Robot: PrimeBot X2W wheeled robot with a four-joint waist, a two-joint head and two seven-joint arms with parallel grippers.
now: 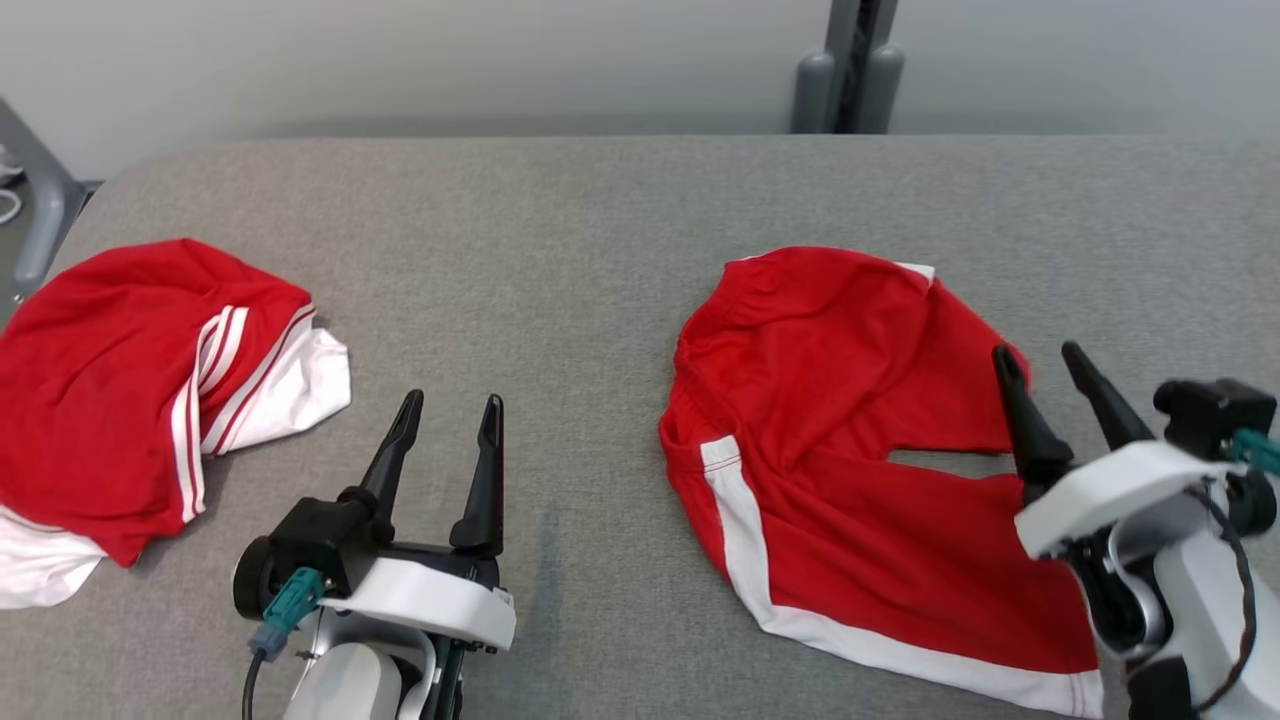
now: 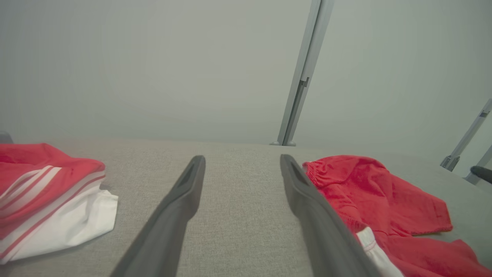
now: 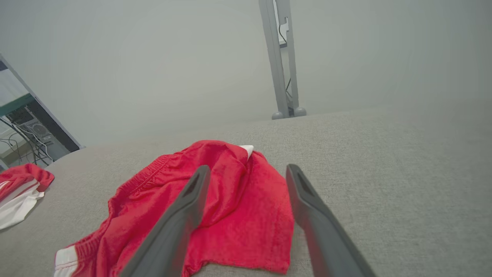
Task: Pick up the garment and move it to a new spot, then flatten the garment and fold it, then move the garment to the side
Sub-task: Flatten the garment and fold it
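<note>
R gripper [image 1: 1038, 350] was open, jaws spread w/ nothing btwn them, fingers angled over the right-hand edge of the red shorts [image 1: 840, 420]. In the R wrist view one finger lay across the red cloth and the other over bare grey table [image 1: 560, 220] just past the hem. Contact w/ the cloth couldn't be told. Shorts lay rumpled but mostly flat, ahead & left of R gripper, elastic waistband on the side toward L gripper [image 1: 452, 400]. L gripper was also open & empty over bare table, shorts near on its right. A 2nd red/white striped garment [image 1: 110, 370] sat bunched well off to its left. Grey post [image 1: 850, 65] stood far ahead, btwn both grippers.
</note>
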